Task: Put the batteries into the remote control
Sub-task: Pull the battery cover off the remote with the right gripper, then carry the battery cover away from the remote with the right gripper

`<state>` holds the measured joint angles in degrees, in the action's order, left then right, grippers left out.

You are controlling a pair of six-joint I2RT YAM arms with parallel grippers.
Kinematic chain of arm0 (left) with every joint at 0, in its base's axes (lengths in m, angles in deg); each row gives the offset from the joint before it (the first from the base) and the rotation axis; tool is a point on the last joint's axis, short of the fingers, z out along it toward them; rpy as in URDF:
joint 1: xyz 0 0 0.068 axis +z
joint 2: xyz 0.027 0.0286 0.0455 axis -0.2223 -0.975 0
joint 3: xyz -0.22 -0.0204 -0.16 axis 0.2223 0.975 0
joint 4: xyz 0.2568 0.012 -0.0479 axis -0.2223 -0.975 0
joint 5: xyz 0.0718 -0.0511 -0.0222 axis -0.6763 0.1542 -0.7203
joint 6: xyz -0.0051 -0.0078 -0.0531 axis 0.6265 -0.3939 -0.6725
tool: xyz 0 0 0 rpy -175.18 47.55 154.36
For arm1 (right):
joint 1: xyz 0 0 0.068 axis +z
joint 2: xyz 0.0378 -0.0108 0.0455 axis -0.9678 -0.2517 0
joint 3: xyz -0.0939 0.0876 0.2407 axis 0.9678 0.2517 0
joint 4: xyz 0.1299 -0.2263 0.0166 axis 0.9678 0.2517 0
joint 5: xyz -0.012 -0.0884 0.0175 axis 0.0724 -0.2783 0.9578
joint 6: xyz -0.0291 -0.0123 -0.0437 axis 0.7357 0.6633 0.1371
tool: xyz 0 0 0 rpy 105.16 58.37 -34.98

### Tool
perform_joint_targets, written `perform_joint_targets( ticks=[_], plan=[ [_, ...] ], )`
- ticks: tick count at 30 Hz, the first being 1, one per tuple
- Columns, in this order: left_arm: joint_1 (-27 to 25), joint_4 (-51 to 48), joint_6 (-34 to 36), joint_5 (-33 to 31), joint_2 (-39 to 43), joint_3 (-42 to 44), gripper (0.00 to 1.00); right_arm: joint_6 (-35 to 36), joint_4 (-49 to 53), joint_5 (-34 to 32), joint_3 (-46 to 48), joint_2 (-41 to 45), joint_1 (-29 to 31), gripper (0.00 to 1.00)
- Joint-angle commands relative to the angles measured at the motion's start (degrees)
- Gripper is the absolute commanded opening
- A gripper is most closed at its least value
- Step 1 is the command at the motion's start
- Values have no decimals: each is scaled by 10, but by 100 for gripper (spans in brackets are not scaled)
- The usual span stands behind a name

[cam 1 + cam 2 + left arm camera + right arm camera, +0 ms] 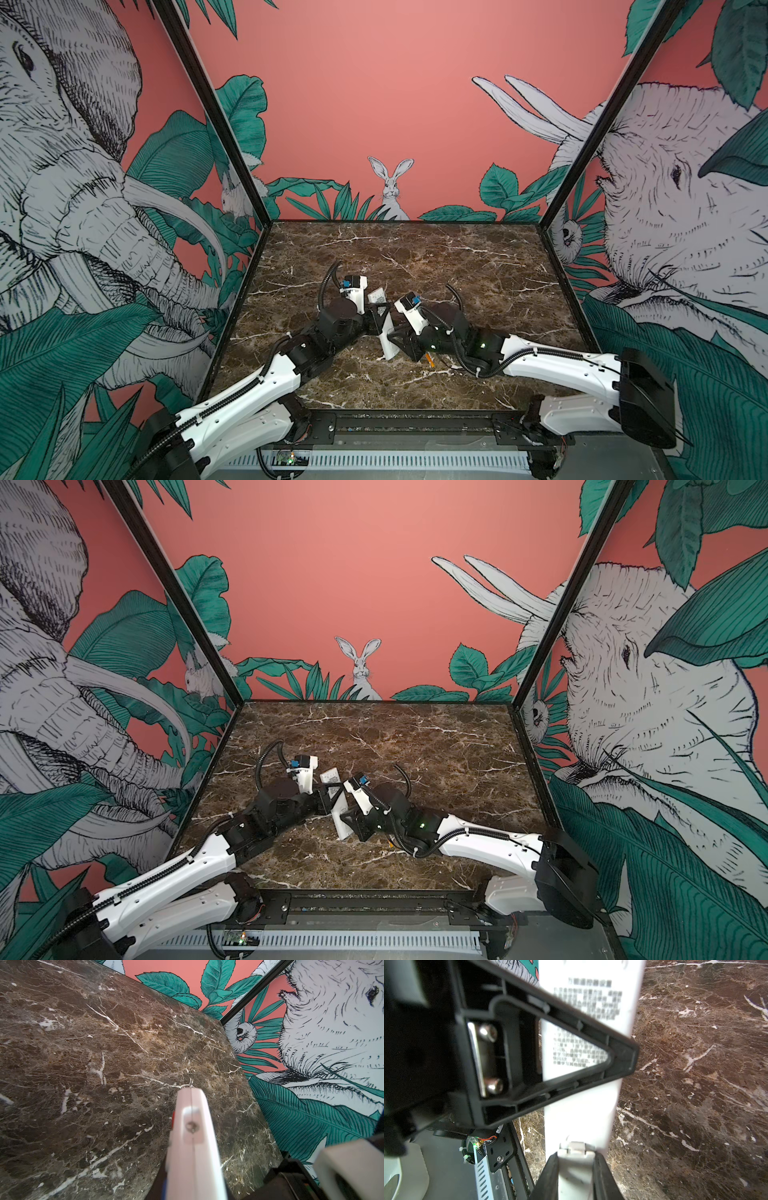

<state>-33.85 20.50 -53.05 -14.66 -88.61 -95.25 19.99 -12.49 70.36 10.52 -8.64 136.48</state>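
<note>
**A:** Centre of the table [457,266]: why is the remote control [583,1109] held between the arms, roughly along the 12-to-6 line in both top views?

**B:** The left end effector [379,316], on the arm lying toward 8 o'clock, is clamped across the remote's middle. One black triangular finger [623,1057] crosses the printed back. It appears to serve as a vice, with the back turned toward the right arm so the battery end can be worked.

**A:** And the right end effector [575,1180]?

**B:** Its arm lies toward 4 o'clock. Its two fingers are closed on the sides of a pale grey piece at the remote's near end. This is probably the cover [576,1155], since a small latch tab shows on it, though focus there is soft.

**A:** Where are the batteries?

**B:** One orange battery [429,360] lies on the table at about 3 o'clock from the remote's near end, partly under the right arm. The other appears in no view.

**A:** What else is hidden?

**B:** The battery bay is masked by the cover and fingers, so whether it is loaded or empty cannot be told. In both top views the wrists block the grip points, and whether the near end touches the table is unclear. The left wrist view shows only the remote's far end, edge-on.
</note>
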Motion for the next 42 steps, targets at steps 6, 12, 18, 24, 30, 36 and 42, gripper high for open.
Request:
perform_joint_targets(
  ticks=[6, 12, 18, 24, 30, 36, 42],
  plan=[
    [5, 17, -14, 12, 15, 16, 0, 3, -58, 6, 22, 28, -5, 21],
    [8, 20, -16, 11, 13, 20, 0, 6, -74, 8, 31, 38, -5, 21],
    [15, 18, -18, 11, 10, 25, 0, 13, -58, -5, 33, 49, -5, 21],
    [38, 18, -28, 21, 23, 43, 0, 30, -20, -41, 37, 62, -6, 21],
    [51, -9, -1, 28, 43, 47, 0, 54, 55, -90, 26, 65, -18, 21],
    [56, -20, 26, 36, 55, 45, 0, 67, 89, -88, 14, 41, -60, 21],
    [57, -20, 49, 55, 58, 41, 0, 92, 114, -66, -11, -8, -100, 21]
  ],
)
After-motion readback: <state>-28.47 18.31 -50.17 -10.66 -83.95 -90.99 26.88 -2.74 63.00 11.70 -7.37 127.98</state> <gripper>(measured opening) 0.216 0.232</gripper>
